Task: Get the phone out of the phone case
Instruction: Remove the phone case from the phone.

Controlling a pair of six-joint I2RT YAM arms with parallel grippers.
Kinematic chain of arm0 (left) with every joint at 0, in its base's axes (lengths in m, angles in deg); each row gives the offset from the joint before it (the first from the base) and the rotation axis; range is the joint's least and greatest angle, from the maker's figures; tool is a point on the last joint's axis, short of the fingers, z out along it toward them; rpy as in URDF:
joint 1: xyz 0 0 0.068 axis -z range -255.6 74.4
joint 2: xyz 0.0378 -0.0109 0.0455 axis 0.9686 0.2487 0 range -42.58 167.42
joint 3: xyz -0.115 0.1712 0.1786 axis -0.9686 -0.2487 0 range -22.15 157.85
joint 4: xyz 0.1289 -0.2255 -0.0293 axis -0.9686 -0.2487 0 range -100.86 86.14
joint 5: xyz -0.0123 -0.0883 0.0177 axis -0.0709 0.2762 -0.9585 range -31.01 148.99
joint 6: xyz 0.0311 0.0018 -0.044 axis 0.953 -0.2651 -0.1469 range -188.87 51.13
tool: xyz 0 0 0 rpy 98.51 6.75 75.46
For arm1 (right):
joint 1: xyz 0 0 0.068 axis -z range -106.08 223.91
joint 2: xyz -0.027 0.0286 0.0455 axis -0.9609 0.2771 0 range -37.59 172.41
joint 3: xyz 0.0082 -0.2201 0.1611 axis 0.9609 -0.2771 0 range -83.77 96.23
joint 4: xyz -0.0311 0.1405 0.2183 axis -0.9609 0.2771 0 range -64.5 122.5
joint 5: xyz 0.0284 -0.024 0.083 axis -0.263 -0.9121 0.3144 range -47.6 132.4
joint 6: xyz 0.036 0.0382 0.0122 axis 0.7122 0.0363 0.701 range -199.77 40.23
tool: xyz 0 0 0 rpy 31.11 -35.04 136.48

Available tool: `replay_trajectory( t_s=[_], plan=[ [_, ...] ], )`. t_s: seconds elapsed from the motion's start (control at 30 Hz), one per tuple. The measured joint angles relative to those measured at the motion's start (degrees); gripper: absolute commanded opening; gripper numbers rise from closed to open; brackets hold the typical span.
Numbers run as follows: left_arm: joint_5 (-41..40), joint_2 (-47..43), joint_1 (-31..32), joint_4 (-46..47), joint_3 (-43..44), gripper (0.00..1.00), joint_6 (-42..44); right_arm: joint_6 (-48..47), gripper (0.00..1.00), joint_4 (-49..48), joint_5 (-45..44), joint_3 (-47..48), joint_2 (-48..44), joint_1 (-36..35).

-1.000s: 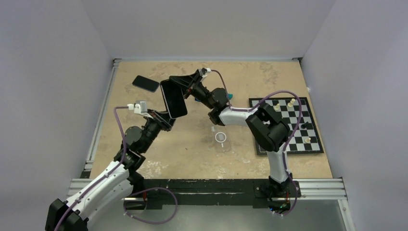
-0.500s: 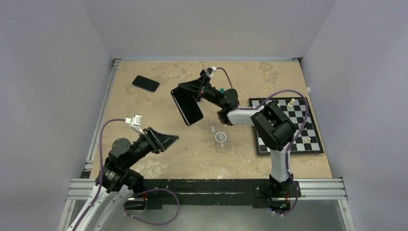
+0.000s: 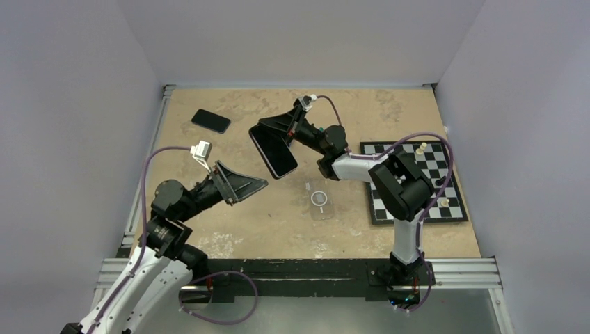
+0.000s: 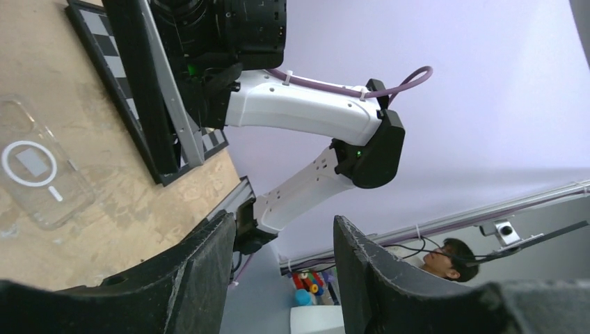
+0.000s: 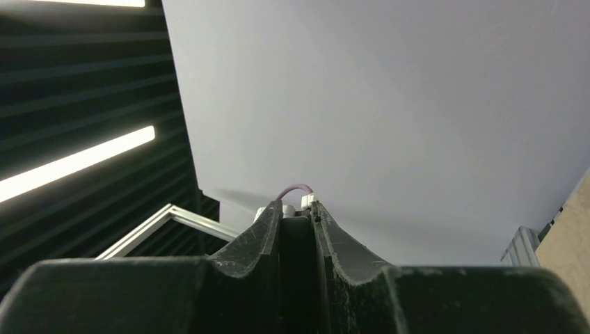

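My right gripper [image 3: 268, 132] is shut on the top end of a black phone [image 3: 275, 153] and holds it tilted in the air over the middle of the table. In the right wrist view the fingers [image 5: 264, 236] clamp the phone's dark edge [image 5: 298, 250]. The clear phone case [image 3: 320, 200], with a white ring on it, lies empty on the table below and to the right; it also shows in the left wrist view [image 4: 35, 170]. My left gripper [image 3: 259, 185] is open and empty, raised left of the case and below the phone [image 4: 149, 90].
A second black phone [image 3: 211, 120] lies flat at the back left. A chessboard [image 3: 412, 182] with a few pieces lies on the right side. The table's metal rail [image 3: 299, 268] runs along the near edge.
The left gripper has come away from the phone's lower end, pulled back toward its base, then risen a little. The right gripper has carried the phone to the right.
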Motion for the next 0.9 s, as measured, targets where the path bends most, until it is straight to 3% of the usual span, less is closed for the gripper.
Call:
replay_trajectory(
  t_s=[0.4, 0.7, 0.9],
  plan=[
    [0.9, 6.4, 0.0, 8.3, 0.5, 0.56, -5.0, -5.3, 0.00, 6.5, -1.3, 0.0, -4.2, -1.0],
    [-0.7, 6.3, 0.0, 3.3, 1.7, 0.42, -3.9, -7.7, 0.00, 10.2, -1.3, 0.0, -4.2, -2.0],
    [-2.1, 6.6, 0.0, -2.8, 3.8, 0.42, 0.0, -8.8, 0.00, 11.9, -1.2, 0.0, -4.3, -2.0]
  ],
)
